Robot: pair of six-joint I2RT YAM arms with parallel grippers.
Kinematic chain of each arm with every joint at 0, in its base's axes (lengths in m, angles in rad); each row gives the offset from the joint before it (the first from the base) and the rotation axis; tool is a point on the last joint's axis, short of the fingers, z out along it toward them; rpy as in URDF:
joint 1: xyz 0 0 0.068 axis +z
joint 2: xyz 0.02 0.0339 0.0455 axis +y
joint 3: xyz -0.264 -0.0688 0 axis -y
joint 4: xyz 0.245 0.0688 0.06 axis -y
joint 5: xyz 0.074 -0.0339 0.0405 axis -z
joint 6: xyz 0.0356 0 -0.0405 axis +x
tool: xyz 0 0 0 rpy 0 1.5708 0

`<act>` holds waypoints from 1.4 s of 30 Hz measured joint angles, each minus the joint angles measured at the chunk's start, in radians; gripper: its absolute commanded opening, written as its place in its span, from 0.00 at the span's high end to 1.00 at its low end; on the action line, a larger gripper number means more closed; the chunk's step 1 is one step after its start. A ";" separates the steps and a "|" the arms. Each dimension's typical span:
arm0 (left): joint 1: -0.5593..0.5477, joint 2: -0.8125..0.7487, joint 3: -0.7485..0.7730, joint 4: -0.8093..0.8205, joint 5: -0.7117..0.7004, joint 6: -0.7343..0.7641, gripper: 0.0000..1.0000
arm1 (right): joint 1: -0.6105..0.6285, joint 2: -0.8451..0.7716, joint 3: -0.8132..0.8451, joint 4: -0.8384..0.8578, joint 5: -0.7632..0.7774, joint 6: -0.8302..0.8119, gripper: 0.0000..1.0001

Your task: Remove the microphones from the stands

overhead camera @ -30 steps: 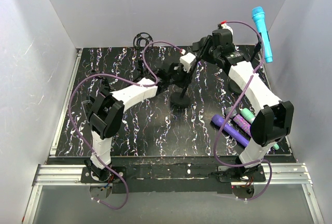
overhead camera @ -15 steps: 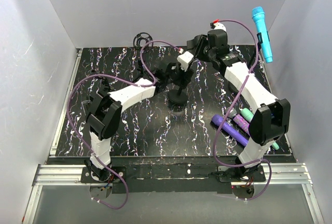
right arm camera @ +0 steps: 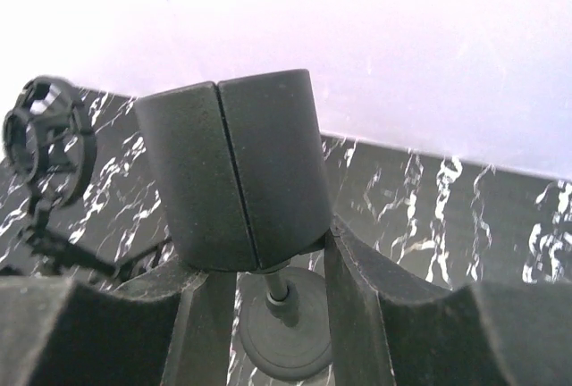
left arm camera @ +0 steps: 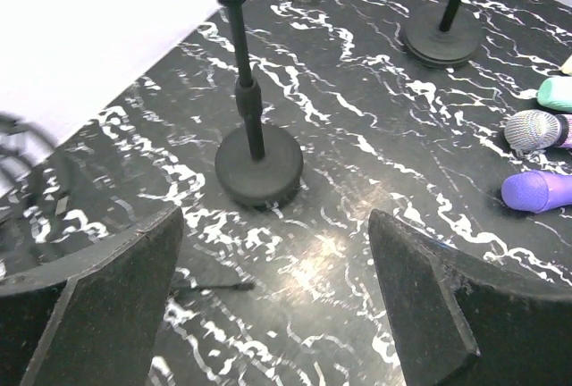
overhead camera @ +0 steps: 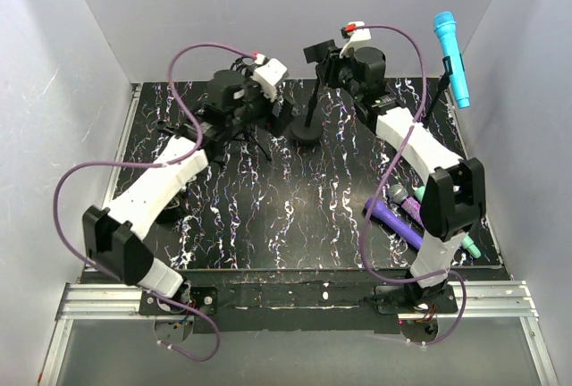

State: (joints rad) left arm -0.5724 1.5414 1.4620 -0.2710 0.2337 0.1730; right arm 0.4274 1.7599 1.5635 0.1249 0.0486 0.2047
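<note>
From above, an empty microphone clip sits at the top of a slim black stand at the back of the bench. The right pincer is closed on it from the right, and the left pincer hangs near the stand on its left, apart from it. A cyan microphone at the far right takes no part here. The left wrist view shows that pincer gaping wide with nothing between its pads. It looks at the stand's round base and thin pole, and the empty clip's dark underside is cut off at the top edge. A purple microphone lies well off to the right. In the right wrist view the two pads flank the lower end of a matt black cylinder with a seam down it, drawn in to its width and gripping it. The pole and base show directly beneath, so I cannot tell whether it is clear of its seat. It looks rigid, probably dense for its size, and smooth-sided, so a light squeeze might let it slide. The low-to-middle body seems the sound place to hold. The stand looks light and small-footed. I judge it could tip or lift along unless the pull runs straight up the pole, and the free pincer is well placed to steady it.
</note>
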 measured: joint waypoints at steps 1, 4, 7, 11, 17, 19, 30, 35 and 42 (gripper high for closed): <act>0.012 -0.029 0.000 -0.021 0.000 0.006 0.16 | -0.001 0.024 0.018 0.028 0.000 -0.012 0.99; 0.042 -0.095 -0.001 -0.076 -0.010 0.018 0.15 | -0.002 0.113 0.093 0.082 0.000 -0.044 0.99; 0.047 -0.141 -0.019 -0.118 -0.021 0.017 0.15 | -0.002 0.202 0.180 0.087 -0.004 -0.076 0.99; 0.047 -0.170 -0.055 -0.150 -0.029 0.019 0.15 | -0.002 0.310 0.294 0.061 -0.012 -0.124 0.99; 0.065 -0.175 -0.080 -0.176 -0.045 0.036 0.15 | -0.002 0.340 0.332 0.041 -0.026 -0.159 0.99; 0.075 -0.175 -0.080 -0.169 -0.048 0.037 0.15 | -0.002 0.340 0.326 0.042 -0.027 -0.168 0.99; 0.087 -0.176 -0.095 -0.139 -0.055 0.040 0.15 | -0.001 0.326 0.253 0.139 -0.060 -0.211 0.99; 0.087 -0.176 -0.114 -0.140 -0.054 0.040 0.15 | -0.001 0.326 0.245 0.145 -0.079 -0.224 0.99; 0.087 -0.173 -0.112 -0.118 -0.055 0.041 0.16 | -0.001 0.319 0.217 0.183 -0.097 -0.238 0.99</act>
State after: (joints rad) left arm -0.4854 1.3682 1.3502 -0.3893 0.1791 0.2142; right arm 0.4267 2.0792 1.7805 0.3080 -0.0479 -0.0330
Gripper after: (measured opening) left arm 0.846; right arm 0.448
